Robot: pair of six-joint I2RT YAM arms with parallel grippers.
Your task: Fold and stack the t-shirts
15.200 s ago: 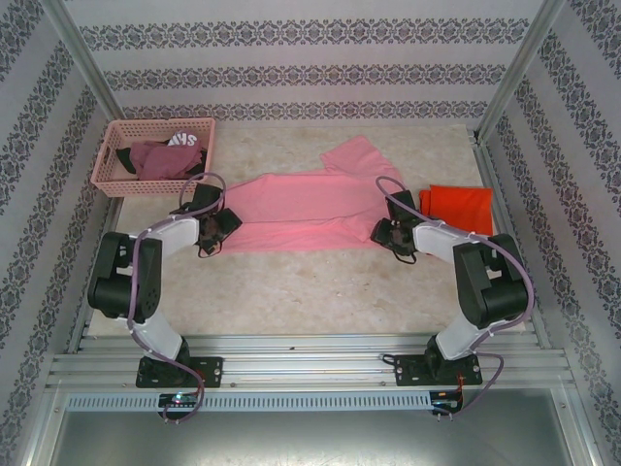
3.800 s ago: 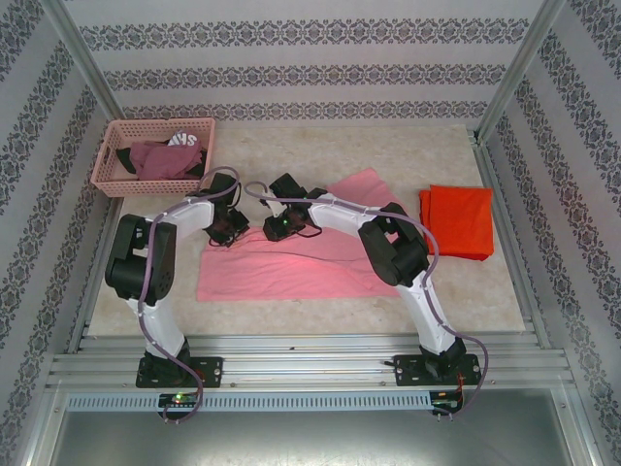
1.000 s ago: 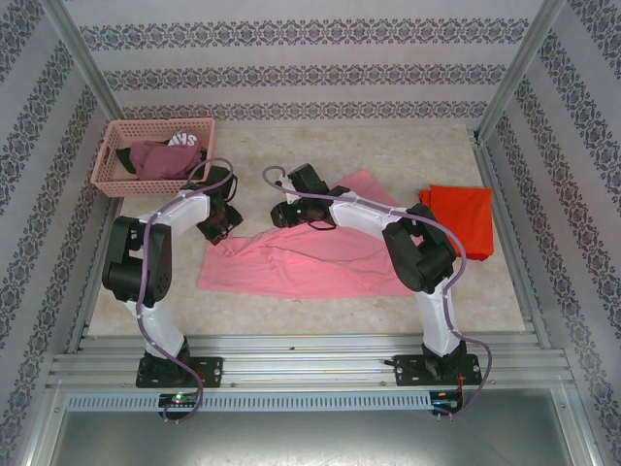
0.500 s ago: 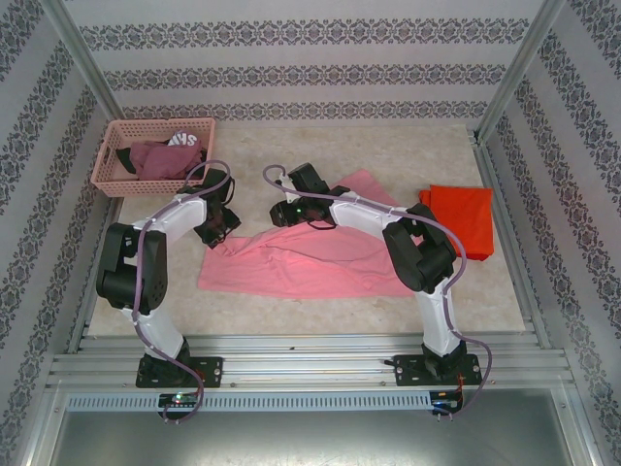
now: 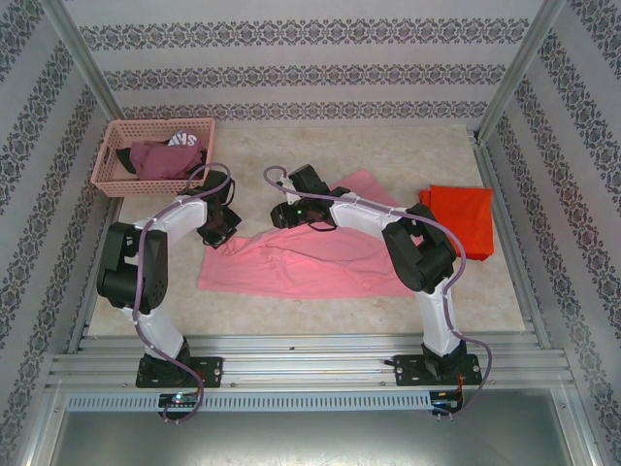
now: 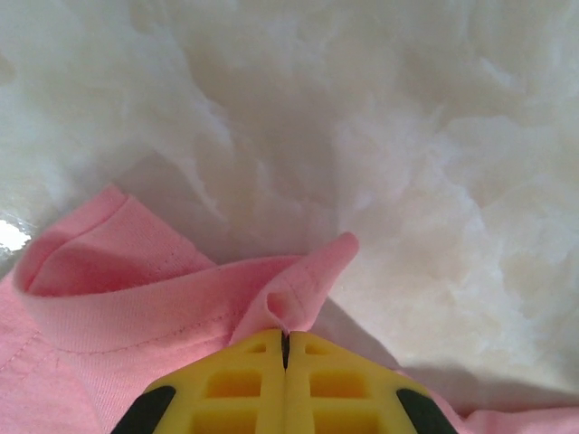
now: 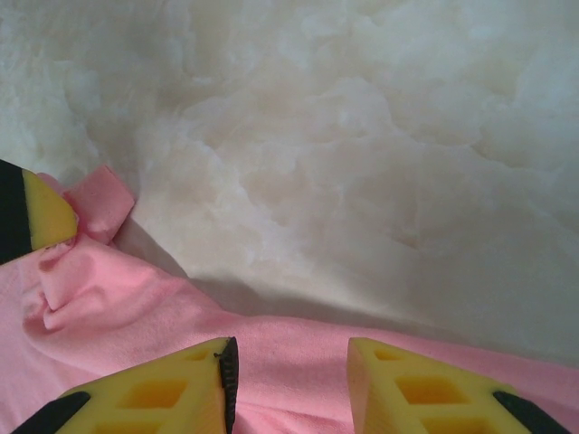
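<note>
One hem fold of the pink tee (image 5: pixel 301 262) is pinched tight in my left gripper (image 6: pixel 285 336); my right gripper (image 7: pixel 291 357), over that tee, gapes empty.

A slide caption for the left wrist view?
Left claw shut on a fold of the pink t-shirt.

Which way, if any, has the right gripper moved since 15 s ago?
Yes. The right gripper went left, away from the orange t-shirt, across the pink t-shirt, toward the basket.
</note>
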